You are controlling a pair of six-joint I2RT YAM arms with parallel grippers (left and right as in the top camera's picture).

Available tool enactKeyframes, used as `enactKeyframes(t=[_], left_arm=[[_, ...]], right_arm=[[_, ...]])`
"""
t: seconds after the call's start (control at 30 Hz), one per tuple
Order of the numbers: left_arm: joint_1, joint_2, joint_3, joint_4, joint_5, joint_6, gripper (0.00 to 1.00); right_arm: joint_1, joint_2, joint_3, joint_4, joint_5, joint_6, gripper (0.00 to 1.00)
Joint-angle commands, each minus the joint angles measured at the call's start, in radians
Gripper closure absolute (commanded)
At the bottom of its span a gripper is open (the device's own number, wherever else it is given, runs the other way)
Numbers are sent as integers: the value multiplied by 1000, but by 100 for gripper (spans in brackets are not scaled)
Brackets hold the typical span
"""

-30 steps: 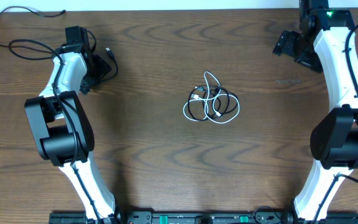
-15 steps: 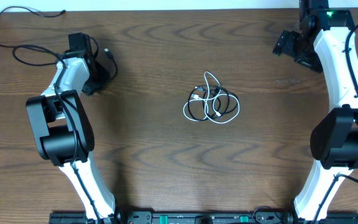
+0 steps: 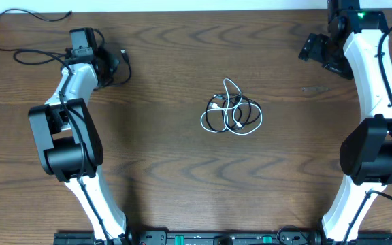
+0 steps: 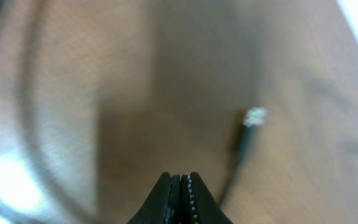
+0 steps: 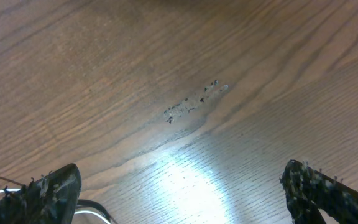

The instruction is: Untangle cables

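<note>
At the far left of the overhead view, thick black wires (image 3: 20,54) curve in loose arcs over the dark, wood-grained desk (image 3: 169,170). Just to their right, the left arm's white, rounded shell bends toward the back edge. Its black left end effector (image 3: 114,67) sits low over the desk. In the left wrist view the two black fingers (image 4: 169,199) are pressed flat against each other into one narrow wedge, with nothing between them. A thin black lead with a small pale metal plug tip (image 4: 253,117) lies on the wood just beside it, apart from the fingers. That view is too blurred to show more.

Near the middle of the desk lie the cables (image 3: 231,111), well apart from both arms. They are thin and glossy, black and white, wound into one small knot of overlapping rounded loops, and one white loop pokes out toward the back.

Further right, a faint pale scuff (image 3: 315,88) mars the grain. In the right wrist view it shows as a patch of dark specks. At the upper right, the right end effector (image 3: 313,47) hangs above bare wood with its worn, speckled black fingertips (image 5: 55,190) spread wide and gripping nothing
</note>
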Motion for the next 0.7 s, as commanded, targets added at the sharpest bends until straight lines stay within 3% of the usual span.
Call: enactKeyframes(t=[0.0, 0.03, 0.07, 0.13, 0.27, 0.53, 0.67], left_arm=[[2, 15, 2, 60, 142, -16, 92], [2, 15, 2, 63, 137, -16, 92], [3, 15, 2, 60, 129, -15, 85], [11, 15, 2, 40, 98, 6, 50], [44, 13, 2, -19, 20, 8, 18], [116, -52, 27, -85, 21, 66, 16], [114, -130, 45, -113, 18, 117, 9]], right_arm=[[-7, 7, 4, -2, 13, -7, 1], [-7, 7, 4, -2, 13, -7, 1], [-7, 7, 4, -2, 13, -7, 1], [-7, 7, 4, -2, 13, -7, 1], [-7, 7, 4, -2, 13, -7, 1], [-7, 7, 4, -2, 13, -7, 1], [-7, 7, 4, -2, 13, -7, 1]])
